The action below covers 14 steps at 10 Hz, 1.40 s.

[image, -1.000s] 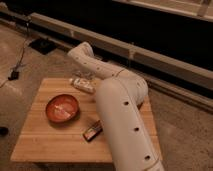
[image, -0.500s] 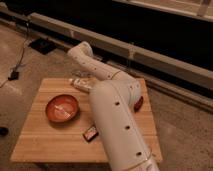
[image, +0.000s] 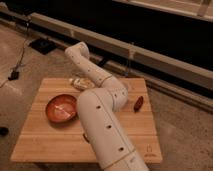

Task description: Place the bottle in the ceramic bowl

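At the near edge of the surface (image: 45, 145): wooden slats, crossed by the thick white arm (image: 105, 130).
Mid-left: bowl (image: 61, 108), round, shallow, orange-red, pale streaks inside.
Mid-right: small dark red oblong (image: 138, 103), well apart from the bowl.
Far left, just beyond the bowl: bottle (image: 81, 83), slender, pale, lying on its side on the surface, not yet in the bowl.
Over the bottle, at the forearm's end: claw (image: 76, 75); not gripping the bottle; open or closed, cannot tell.
Handling, by judgement: probably light, thin-walled and stiff; smooth and round, so apt to roll or slip. Best taken across the middle of the body, at the label, with a modest squeeze, then lowered rather than dropped into the bowl.
Beyond: floor and a long pale rail (image: 150, 55).
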Available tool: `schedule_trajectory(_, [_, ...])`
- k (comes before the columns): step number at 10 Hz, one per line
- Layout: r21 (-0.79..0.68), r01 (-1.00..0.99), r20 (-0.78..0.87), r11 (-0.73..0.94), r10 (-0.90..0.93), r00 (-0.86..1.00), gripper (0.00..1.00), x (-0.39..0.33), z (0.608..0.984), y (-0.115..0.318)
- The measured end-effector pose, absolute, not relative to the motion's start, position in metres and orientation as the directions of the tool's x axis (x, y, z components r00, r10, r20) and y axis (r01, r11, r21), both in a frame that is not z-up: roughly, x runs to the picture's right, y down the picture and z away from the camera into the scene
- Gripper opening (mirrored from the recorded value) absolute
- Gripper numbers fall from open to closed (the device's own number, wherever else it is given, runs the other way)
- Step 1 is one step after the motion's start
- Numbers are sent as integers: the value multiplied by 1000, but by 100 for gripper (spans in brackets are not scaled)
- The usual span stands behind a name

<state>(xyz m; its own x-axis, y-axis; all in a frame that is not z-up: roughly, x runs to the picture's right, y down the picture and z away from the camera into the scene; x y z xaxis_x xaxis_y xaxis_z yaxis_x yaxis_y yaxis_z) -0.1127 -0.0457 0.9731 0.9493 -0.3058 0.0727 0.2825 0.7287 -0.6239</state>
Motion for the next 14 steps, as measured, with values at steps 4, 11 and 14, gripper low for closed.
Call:
schedule_trajectory(4, [-624,280,69,730,-305,950,65,-110,974,-46])
schedule_trajectory(11, [-580,191,111,792,-155,982,65,-91,1012,-27])
schedule_trajectory(14, [-576,176,149,798,-109,983,65,-92,1014,-25])
